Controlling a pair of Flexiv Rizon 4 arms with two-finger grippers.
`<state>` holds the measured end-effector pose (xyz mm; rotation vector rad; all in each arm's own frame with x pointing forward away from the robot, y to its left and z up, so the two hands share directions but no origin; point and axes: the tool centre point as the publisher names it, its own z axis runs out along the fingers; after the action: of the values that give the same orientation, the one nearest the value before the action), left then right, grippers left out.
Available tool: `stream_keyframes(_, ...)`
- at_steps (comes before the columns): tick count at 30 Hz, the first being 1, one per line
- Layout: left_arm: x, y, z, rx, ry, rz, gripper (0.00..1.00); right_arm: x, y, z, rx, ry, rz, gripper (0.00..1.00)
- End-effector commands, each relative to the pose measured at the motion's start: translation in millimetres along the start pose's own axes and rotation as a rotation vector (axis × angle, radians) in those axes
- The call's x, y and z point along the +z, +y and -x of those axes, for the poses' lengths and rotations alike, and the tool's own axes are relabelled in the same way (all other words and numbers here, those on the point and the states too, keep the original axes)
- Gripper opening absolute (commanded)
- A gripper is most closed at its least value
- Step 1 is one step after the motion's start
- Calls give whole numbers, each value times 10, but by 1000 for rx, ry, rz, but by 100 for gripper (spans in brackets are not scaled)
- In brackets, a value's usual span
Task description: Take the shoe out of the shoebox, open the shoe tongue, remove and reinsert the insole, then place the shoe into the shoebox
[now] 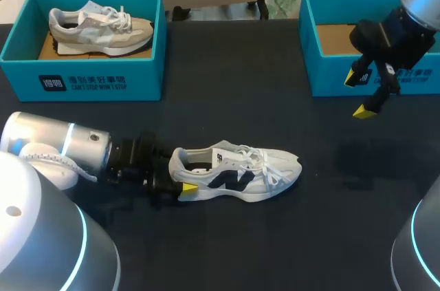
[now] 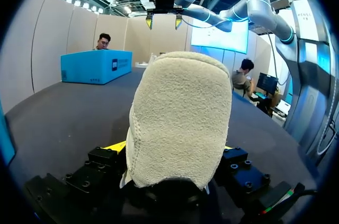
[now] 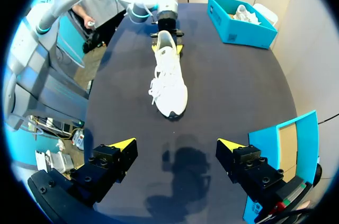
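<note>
At the left tool [image 1: 179, 177], low over the bench [image 1: 240, 91]: clamps the heel of the white shoe [image 1: 237, 174] from both sides, one yellow tip on each flank, the padded heel collar filling the wrist view straight ahead of the fingers. Outward from that grip: rests sole-down on the bench, outside both boxes, long axis running on from the left arm's own line, heel at the tool, toe and loose laces [image 1: 265, 160] pointing toward the right half of the bench. Further out, at the right tool [image 1: 357, 95]: hangs in the air, fingers spread, nothing between them, just beside the front wall of the right shoebox [image 1: 330, 78], well apart from the shoe. Looks along the shoe from the toe end in its own wrist view, so would meet toe and laces first, heel last. Probably leaves the tongue and insole work to the right tool, with the heel pinned by the left and the mouth of the shoe facing up. Calls for a reach down and across toward the laces. Off at the far left corner: left shoebox [image 1: 89, 81] with a grey shoe [image 1: 100, 29] inside, out of the way of that reach.
</note>
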<state>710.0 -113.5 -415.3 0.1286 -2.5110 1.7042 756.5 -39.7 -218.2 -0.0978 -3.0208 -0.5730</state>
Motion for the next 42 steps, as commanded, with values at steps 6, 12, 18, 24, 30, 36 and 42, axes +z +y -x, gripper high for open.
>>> stream_keyframes(6,16,17,-10,0,1,3,0,7,-2,2,0,0,-2,100)
stream_keyframes(12,16,17,-10,0,1,3,0,7,-2,2,0,0,-2,100)
stream_keyframes(18,16,17,-10,0,1,3,0,40,27,-13,50,2,-10,100)
stream_keyframes(24,16,17,-10,0,1,3,0,65,319,-70,287,-100,-25,100)
stream_keyframes(30,16,17,-10,0,1,3,0,106,640,-19,406,-189,-50,100)
stream_keyframes(36,16,17,-10,0,1,3,0,140,921,-13,573,-244,-88,100)
stream_keyframes(42,16,17,-10,0,1,3,0,230,1240,6,674,-254,-104,100)
